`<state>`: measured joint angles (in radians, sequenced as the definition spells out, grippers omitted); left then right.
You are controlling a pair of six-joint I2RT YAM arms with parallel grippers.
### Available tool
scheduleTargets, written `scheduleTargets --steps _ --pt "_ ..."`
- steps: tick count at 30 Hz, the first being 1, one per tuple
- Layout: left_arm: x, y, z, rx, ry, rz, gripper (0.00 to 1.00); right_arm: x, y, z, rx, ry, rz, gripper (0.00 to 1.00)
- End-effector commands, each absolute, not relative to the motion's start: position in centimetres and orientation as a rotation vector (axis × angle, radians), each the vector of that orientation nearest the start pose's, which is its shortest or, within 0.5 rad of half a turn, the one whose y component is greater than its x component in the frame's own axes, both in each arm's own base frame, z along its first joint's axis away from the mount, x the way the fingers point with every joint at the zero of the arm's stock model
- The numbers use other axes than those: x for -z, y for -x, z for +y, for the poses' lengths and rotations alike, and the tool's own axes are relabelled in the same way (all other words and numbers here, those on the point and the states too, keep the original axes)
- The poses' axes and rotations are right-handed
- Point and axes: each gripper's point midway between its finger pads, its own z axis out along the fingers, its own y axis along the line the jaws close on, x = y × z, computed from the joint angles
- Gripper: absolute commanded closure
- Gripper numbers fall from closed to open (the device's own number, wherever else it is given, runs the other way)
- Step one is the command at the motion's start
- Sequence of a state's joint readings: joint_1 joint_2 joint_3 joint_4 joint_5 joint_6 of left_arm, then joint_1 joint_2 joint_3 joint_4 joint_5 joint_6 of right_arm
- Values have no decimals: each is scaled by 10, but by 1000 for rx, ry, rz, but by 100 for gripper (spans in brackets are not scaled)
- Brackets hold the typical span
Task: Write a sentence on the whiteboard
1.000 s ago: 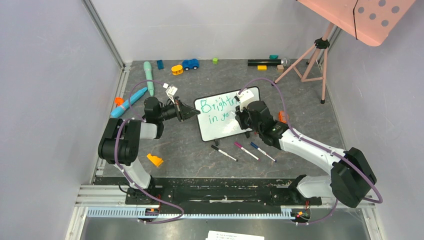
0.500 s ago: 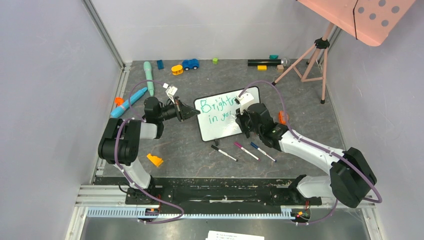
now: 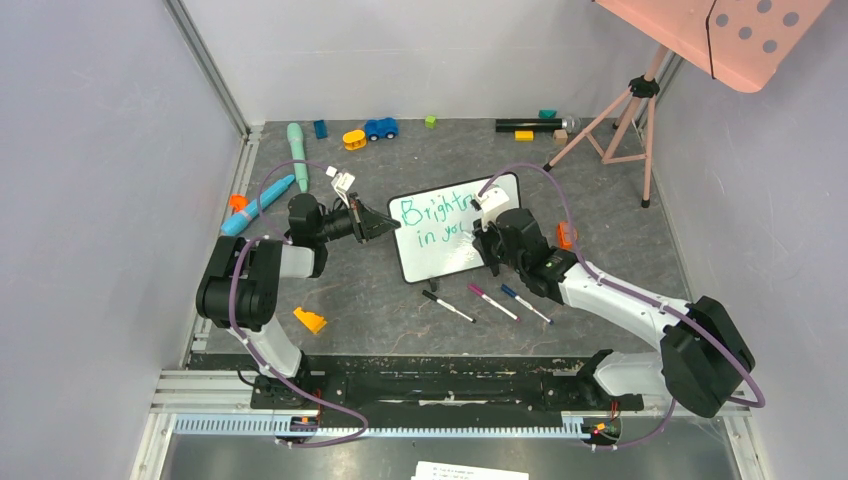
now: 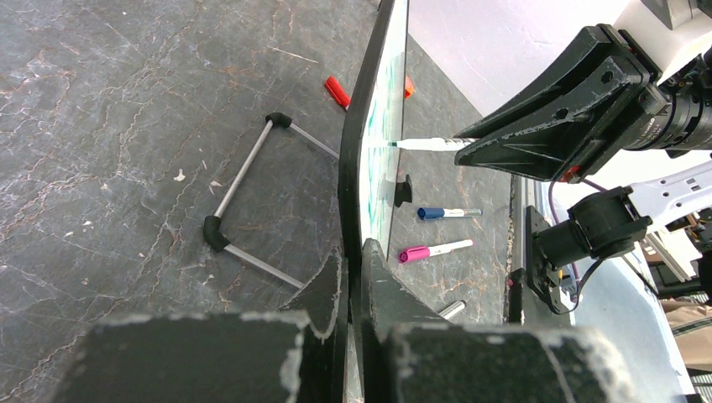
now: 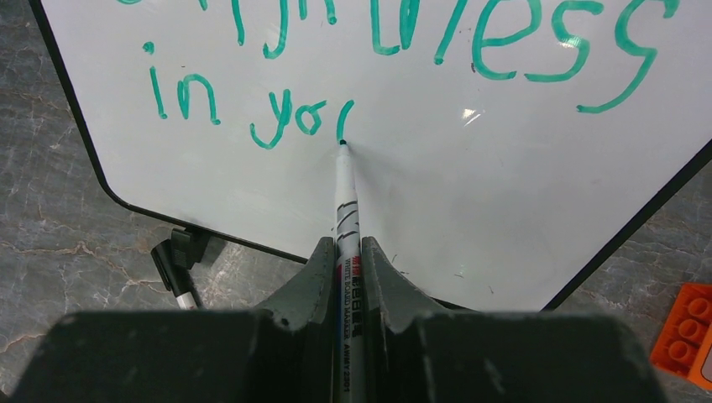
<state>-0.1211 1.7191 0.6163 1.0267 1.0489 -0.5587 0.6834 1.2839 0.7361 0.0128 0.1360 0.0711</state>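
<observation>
A: Left side first?
B: The left gripper (image 4: pixel 353 290) has its fingers pinched narrow on the left edge of the whiteboard (image 3: pixel 440 262), which is propped near the table's middle.
A: Right?
B: The right gripper (image 5: pixel 344 256) is clamped on a marker (image 5: pixel 346 197), tip touching the whiteboard.
A: Progress?
B: The sentence (image 5: pixel 277 117) reads "Brightness in yo" plus one stroke. Roughly halfway, I'd judge. That word and more are unwritten.

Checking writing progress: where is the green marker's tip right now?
In the right wrist view, the marker in the right gripper touches the whiteboard at centre, its tip at the foot of the stroke just right of "yo", second line.
</observation>
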Motion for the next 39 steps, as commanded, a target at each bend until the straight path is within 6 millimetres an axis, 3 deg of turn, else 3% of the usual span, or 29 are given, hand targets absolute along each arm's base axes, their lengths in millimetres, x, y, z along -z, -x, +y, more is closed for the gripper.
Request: scheduleTargets --steps 1,26,39 --pt "-141 -341 -210 1275 -604 1657 98 -142 -323 210 -240 486 2022 100" --pt "-140 -342 -209 1272 -603 1658 98 -158 -335 214 -254 469 1995 100" --pt "-140 -341 -209 1272 -603 1658 98 -137 -316 207 -277 482 2037 100"
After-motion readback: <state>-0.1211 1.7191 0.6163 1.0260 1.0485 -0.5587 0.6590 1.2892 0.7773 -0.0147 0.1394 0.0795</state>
